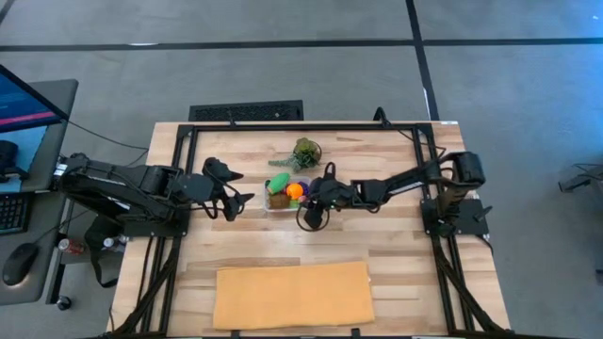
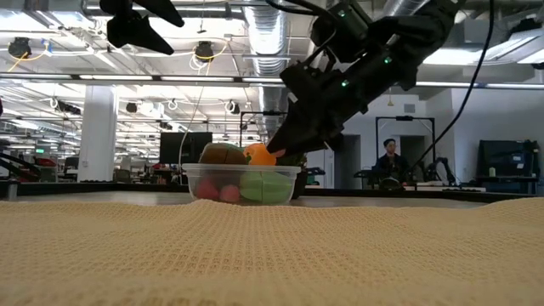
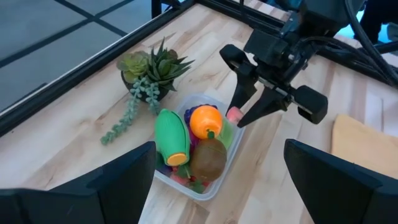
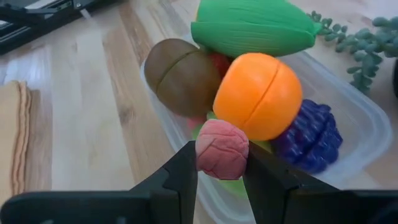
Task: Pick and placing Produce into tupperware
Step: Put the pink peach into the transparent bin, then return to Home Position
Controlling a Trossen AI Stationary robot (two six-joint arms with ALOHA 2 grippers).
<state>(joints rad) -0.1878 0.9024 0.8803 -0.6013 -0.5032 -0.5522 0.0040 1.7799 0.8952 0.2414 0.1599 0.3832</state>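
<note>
High view: wooden surface (image 1: 396,254) inside a dark frame, largest item.

Tan-orange sheet (image 1: 292,295): flat on the near part of the surface, well apart from the rest.

Left arm: reaches in from the left side; left gripper (image 1: 236,200) hangs above the surface beside the tub, jaws wide apart and holding nothing.

Right arm: reaches in from the right side; right gripper (image 4: 221,171) sits at the rim of the tub, jaws closed narrow on a pink piece (image 4: 222,149). The left wrist view shows the same pink piece (image 3: 234,114) between the fingertips, just above the tub's edge.

Leafy green bunch (image 1: 303,154): rests on the surface just beyond the tub, with trailing stems.

Clear tupperware (image 3: 209,184): rectangular with rounded corners, at the middle of the surface between the two grippers, heaped with produce.

Contents, all inside the tub:
- green piece (image 4: 252,28), long, with an orange end, lying along one side;
- brown piece (image 4: 181,76), rounded, with a seam across it;
- orange piece (image 4: 258,94), round, on top of the heap, touching the brown one;
- purple grapes (image 4: 309,135), beside the orange piece against the tub wall;
- red pieces low in the tub, mostly hidden.

Low view: a person stands in the room far behind the surface.
</note>
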